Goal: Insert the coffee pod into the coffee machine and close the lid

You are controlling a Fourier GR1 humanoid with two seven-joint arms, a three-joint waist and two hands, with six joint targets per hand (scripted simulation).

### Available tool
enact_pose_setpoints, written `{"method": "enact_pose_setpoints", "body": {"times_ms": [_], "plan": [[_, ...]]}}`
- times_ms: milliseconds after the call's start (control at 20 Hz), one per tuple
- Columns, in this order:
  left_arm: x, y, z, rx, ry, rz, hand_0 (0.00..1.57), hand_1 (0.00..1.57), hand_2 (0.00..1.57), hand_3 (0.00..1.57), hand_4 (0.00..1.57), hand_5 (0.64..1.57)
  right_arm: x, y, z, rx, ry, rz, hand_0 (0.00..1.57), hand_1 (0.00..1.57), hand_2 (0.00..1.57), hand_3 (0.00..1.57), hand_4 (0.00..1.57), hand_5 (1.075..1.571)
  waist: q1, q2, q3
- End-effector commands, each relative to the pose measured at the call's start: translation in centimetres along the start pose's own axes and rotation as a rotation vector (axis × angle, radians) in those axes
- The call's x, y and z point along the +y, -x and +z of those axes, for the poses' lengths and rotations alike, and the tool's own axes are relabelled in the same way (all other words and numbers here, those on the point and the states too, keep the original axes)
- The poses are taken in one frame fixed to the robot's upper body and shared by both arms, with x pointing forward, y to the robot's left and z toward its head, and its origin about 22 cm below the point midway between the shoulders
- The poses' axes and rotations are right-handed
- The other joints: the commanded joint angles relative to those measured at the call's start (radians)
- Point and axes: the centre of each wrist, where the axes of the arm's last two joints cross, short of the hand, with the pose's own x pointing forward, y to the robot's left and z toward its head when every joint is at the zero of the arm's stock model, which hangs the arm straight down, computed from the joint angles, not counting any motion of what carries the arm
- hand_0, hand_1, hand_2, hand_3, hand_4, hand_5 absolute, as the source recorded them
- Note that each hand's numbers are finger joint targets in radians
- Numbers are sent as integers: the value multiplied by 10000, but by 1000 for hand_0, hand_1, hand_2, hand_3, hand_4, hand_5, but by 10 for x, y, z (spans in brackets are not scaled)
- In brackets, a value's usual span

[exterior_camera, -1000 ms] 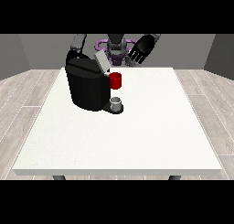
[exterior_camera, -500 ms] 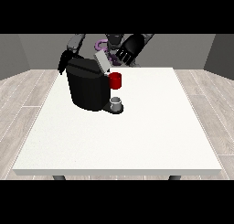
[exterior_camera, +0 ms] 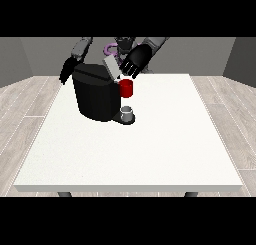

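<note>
The black coffee machine (exterior_camera: 96, 95) stands on the far left part of the white table (exterior_camera: 150, 149). It has a separate red mug (exterior_camera: 126, 88) at its front. Its grey lid (exterior_camera: 111, 68) is tilted up at the top. The hand at the view's right (exterior_camera: 135, 60) hovers just right of the raised lid, fingers spread and pointing down at it. The hand at the view's left (exterior_camera: 67, 71) is low beside the machine's far left edge. No coffee pod shows in either hand; whether one lies under the lid is hidden.
A small grey cup (exterior_camera: 128, 113) sits on the machine's base in front of the red mug. A purple object (exterior_camera: 108, 50) shows behind the machine near the robot's body. The table's far edge runs just behind the machine.
The hand at the view's right has come left and down, up to the raised lid. The hand at the view's left has sunk lower beside the machine.
</note>
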Motion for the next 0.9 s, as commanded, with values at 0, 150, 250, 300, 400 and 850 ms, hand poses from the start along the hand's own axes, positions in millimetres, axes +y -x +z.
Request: {"method": "enact_pose_setpoints", "body": {"times_ms": [0,150,250,300,400,850], "plan": [[-4,-3,-3,-172,164,-56,1188,1188,1266,1227,471,1571,-8,-2,-5,-73,20,63,0,0,0,0,0,1571,125,158,1],[5,1,0,-287,109,-177,1186,1186,1256,1227,472,1571,-16,-15,-15,-121,16,58,0,0,0,0,0,1571,12,493,0],[-20,4,-6,-83,144,-35,1248,1248,1286,1244,445,1571,-1,-12,-6,-54,-73,128,0,0,0,0,186,1571,-111,439,-2],[11,11,3,78,-46,6,1260,1260,1292,1229,433,1571,-1,-14,-8,-296,330,-18,0,0,0,0,223,1571,-26,574,0],[5,-12,-6,-150,48,-128,1251,1251,1290,1217,425,1571,-14,-9,-14,-181,142,14,0,0,0,0,131,1571,-16,541,4],[2,-8,-7,-149,-163,-239,1166,1166,1233,1193,421,1571,1,-6,-7,-215,234,26,0,0,0,0,0,1571,-179,625,1]]}}
